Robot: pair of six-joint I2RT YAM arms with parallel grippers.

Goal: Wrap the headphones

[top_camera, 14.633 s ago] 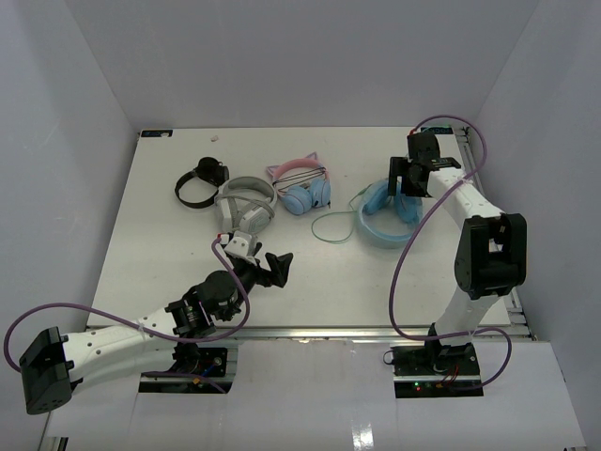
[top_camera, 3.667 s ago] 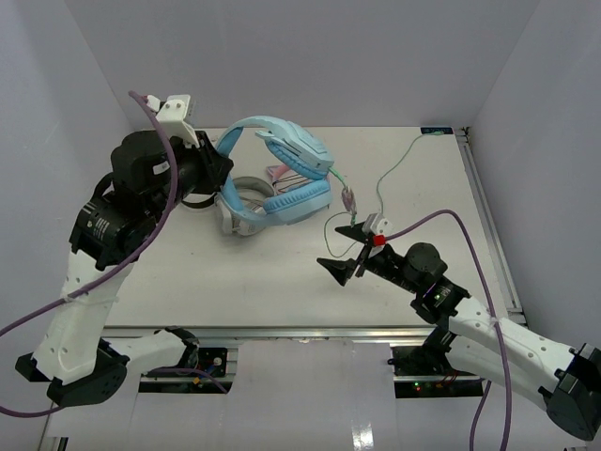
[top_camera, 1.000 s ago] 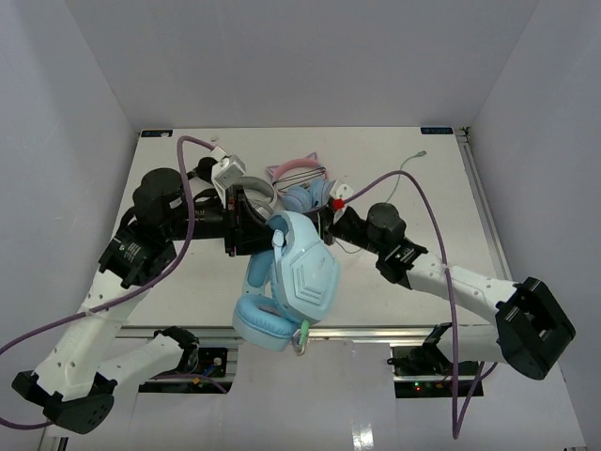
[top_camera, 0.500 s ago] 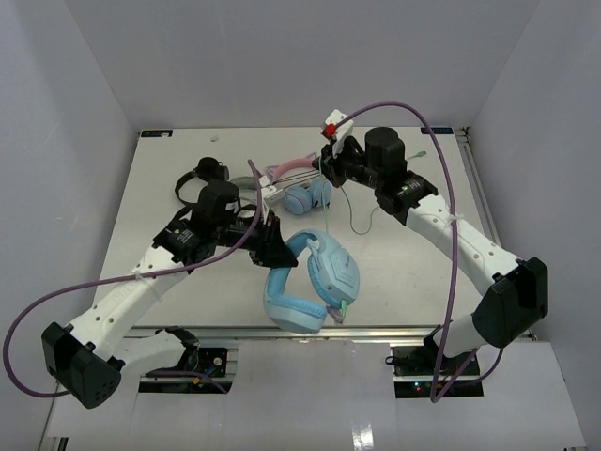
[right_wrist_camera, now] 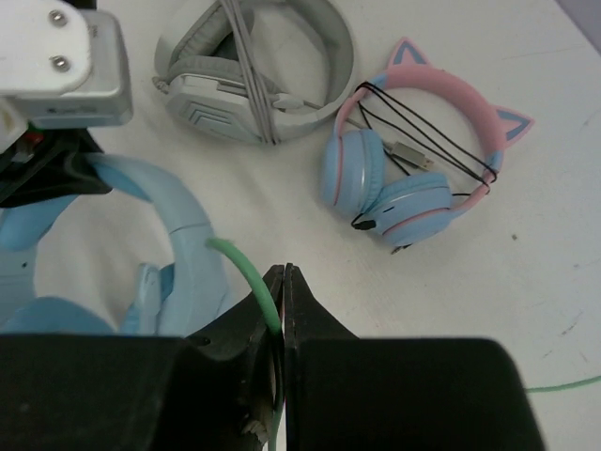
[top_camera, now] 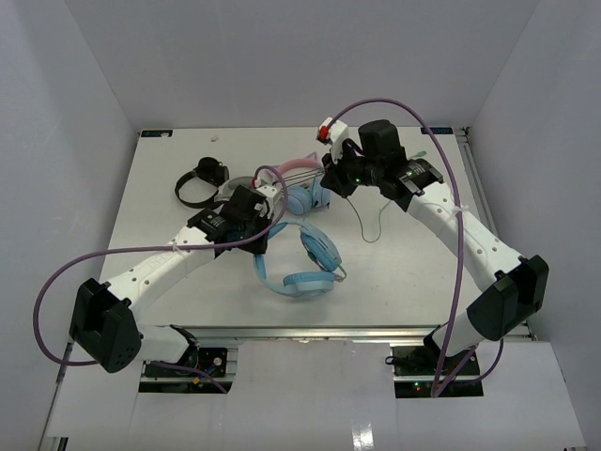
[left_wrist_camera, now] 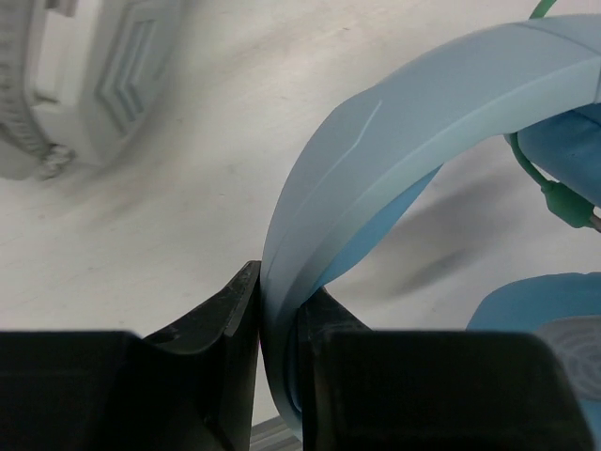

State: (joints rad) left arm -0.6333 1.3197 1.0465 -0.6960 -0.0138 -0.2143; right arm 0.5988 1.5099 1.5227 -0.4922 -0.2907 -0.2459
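The light-blue headphones [top_camera: 305,263] hang above the table near its front middle. My left gripper [top_camera: 260,237] is shut on their headband [left_wrist_camera: 376,178], which fills the left wrist view. My right gripper [top_camera: 336,178] is raised above the table at the back centre and is shut on the thin pale-green cable [right_wrist_camera: 252,277]. The cable [top_camera: 362,221] hangs from the gripper down to the table and loops toward the back right. The headphones also show in the right wrist view [right_wrist_camera: 178,244].
A pink cat-ear pair with blue cups [top_camera: 302,188] and a grey-white pair [top_camera: 246,186] lie just behind the blue headphones. A black pair [top_camera: 200,181] lies at the back left. Both show in the right wrist view, pink [right_wrist_camera: 413,169] and grey-white [right_wrist_camera: 254,66].
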